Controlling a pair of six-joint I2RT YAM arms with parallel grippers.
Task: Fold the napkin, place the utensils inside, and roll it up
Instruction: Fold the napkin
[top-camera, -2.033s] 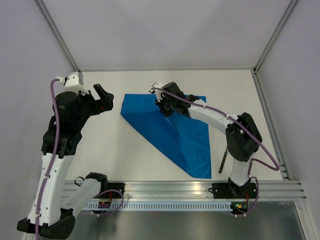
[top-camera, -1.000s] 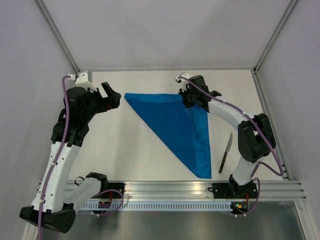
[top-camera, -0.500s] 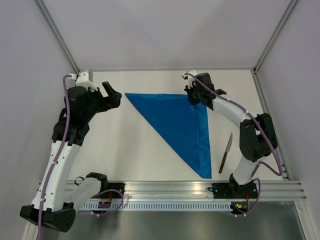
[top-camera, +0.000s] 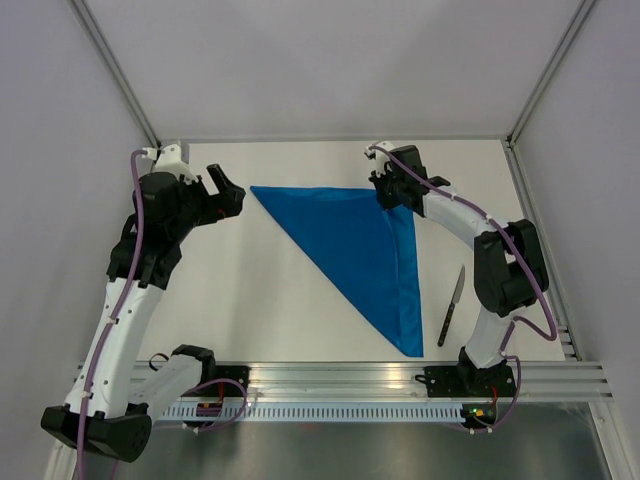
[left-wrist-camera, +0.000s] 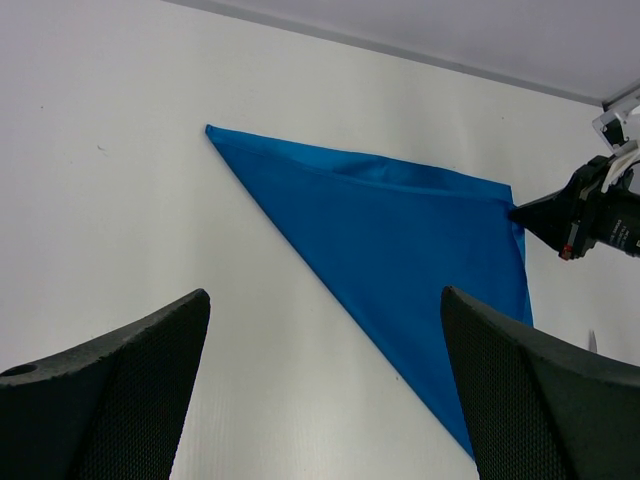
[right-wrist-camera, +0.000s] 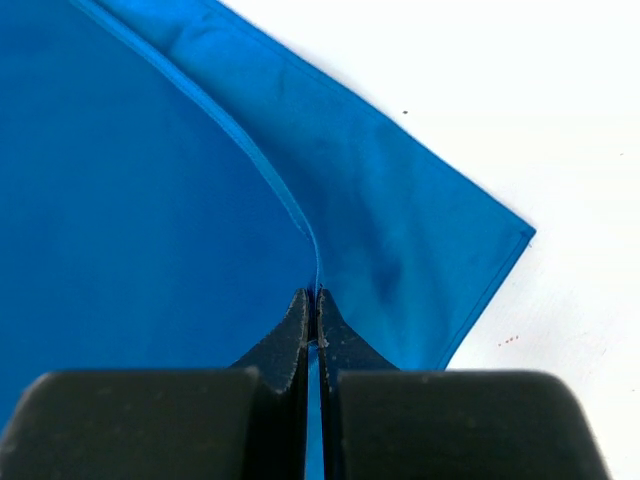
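The blue napkin (top-camera: 365, 250) lies folded into a triangle, one long edge along the back, its point toward the near rail. My right gripper (top-camera: 388, 195) is shut on the upper layer's corner at the back right; the right wrist view shows the blue hem (right-wrist-camera: 300, 215) pinched between the closed fingertips (right-wrist-camera: 316, 297), slightly inside the lower layer's corner (right-wrist-camera: 520, 237). My left gripper (top-camera: 225, 192) hangs open just left of the napkin's left tip (left-wrist-camera: 212, 130), holding nothing. The knife (top-camera: 451, 305), black handle and silver blade, lies on the table right of the napkin.
An aluminium rail (top-camera: 400, 380) runs along the near edge by the arm bases. Grey walls and slanted frame posts (top-camera: 120, 75) close in the white table on the left, back and right. A raised strip (top-camera: 545, 260) borders the table's right side.
Over the last second my right gripper carried the napkin's corner rightward and back to the far right corner, flattening the cloth into a triangle. It is still moving slowly. The left arm barely moved.
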